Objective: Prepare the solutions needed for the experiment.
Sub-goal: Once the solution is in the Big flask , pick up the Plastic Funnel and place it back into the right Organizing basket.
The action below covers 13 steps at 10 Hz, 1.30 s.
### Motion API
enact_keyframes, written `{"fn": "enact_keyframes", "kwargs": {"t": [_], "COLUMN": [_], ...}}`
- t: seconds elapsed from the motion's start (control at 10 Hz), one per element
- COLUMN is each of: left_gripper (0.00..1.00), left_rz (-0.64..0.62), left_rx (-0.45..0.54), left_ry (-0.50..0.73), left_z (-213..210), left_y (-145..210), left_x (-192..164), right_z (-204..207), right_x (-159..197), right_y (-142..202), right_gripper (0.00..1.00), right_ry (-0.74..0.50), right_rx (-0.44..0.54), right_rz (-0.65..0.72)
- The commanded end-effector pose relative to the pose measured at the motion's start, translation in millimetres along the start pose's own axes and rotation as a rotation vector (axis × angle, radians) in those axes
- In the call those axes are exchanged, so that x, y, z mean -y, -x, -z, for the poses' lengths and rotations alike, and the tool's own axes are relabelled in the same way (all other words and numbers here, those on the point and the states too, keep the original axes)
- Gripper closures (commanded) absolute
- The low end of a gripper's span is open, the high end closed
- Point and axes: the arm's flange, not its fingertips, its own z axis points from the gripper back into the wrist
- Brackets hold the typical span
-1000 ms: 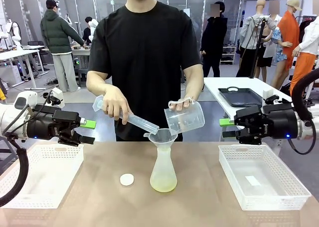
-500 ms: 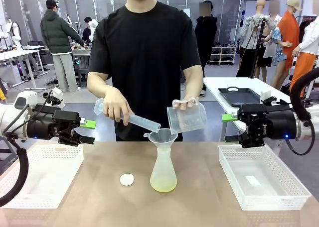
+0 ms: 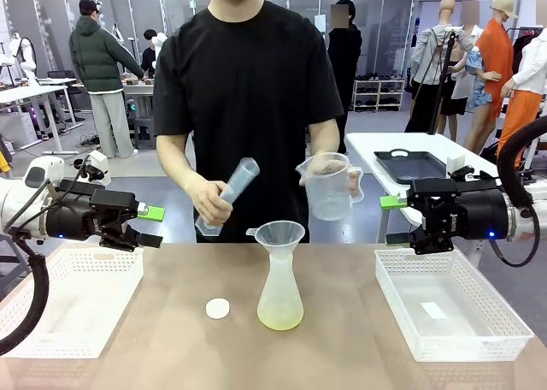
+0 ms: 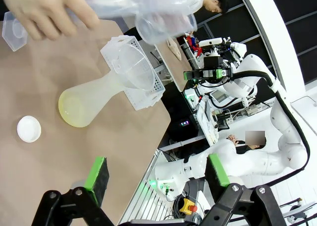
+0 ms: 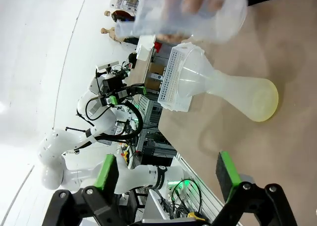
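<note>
1 tan table (image 3: 342, 356), yellow solution (image 3: 280, 319), people (image 3: 101, 65) behind

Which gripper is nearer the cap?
Left. The left gripper hovers raised, just left of the cap; the right gripper is beyond the flask, by the right basket.

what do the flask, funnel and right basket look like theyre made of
The flask looks like frosted translucent plastic: the yellow-green liquid shows dimly through its wall. The funnel seems the same plastic, slightly clearer. The right basket looks like rigid matte white plastic, judging by its moulded lattice walls.
</note>
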Motion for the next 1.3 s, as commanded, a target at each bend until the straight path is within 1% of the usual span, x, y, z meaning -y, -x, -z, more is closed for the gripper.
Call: {"fn": "enact_keyframes", "kwargs": {"t": [0.0,0.4,0.6,0.7,0.9,1.2], "left_gripper": [0.0,0.0,0.0,0.0,0.0,0.0], "left_rz": [-0.013,-0.013,-0.013,-0.013,-0.013,-0.013], "left_rx": [0.018,0.018,0.018,0.018,0.018,0.018], "left_ry": [0.022,0.022,0.022,0.022,0.022,0.022], "left_z": [1.4,1.4,1.4,1.4,1.4,1.4], "left_y": [-2.1,-2.1,-2.1,-2.1,-2.1,-2.1], "left_x": [2.3,2.3,2.3,2.3,2.3,2.3], "right_z": [-0.6,0.0,5.4,9.9,21.5,55.5], "right_x": [-0.4,0.0,-11.0,-18.6,-36.5,-54.8], "right_y": [-0.4,0.0,-1.5,-7.9,-31.7,-64.4], "right_gripper": [0.0,0.0,0.0,0.0,0.0,0.0], "right_ry": [0.003,0.0,0.039,0.07,0.219,0.307], "right_rx": [0.004,0.0,-0.051,-0.069,-0.062,-0.119], "right_rz": [-0.004,0.0,-0.04,-0.055,-0.114,-0.15]}}
